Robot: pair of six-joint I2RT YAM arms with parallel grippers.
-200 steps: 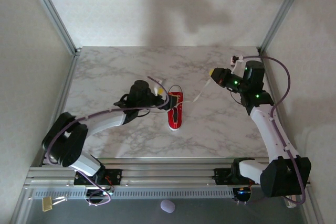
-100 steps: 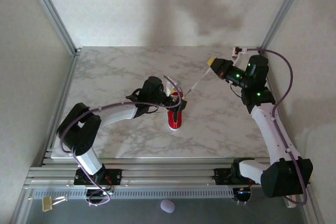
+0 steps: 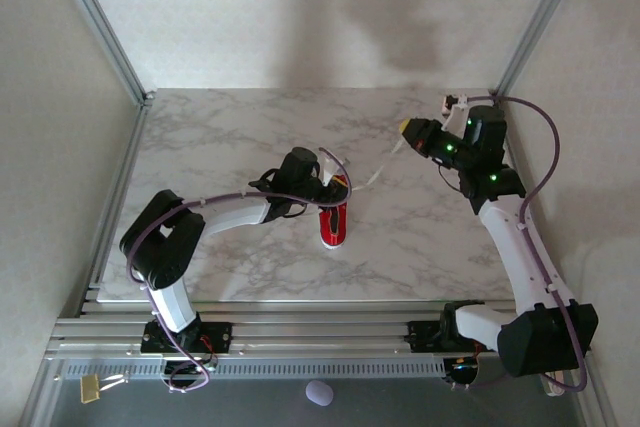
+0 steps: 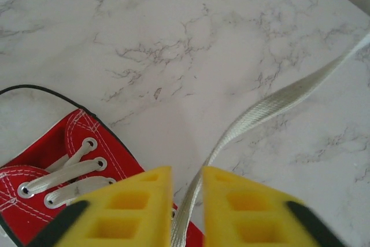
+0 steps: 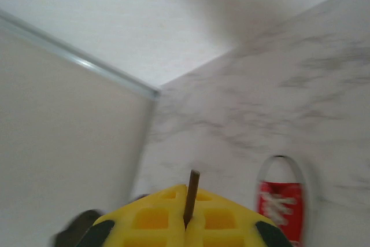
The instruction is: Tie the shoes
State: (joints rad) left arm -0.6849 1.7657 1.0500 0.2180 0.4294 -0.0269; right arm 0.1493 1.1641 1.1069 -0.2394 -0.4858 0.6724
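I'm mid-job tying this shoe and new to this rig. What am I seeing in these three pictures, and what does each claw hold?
Two robot arms are bolted at the near edge of a marble-patterned table. The wide picture looks down from above and behind them. The other two come from cameras on each wrist, with yellow fingers at the bottom. A red canvas sneaker lies mid-table. The right claw is shut on the end of its flat white lace, which runs out from the shoe. The left claw straddles that lace close by the shoe; whether it pinches is unclear.
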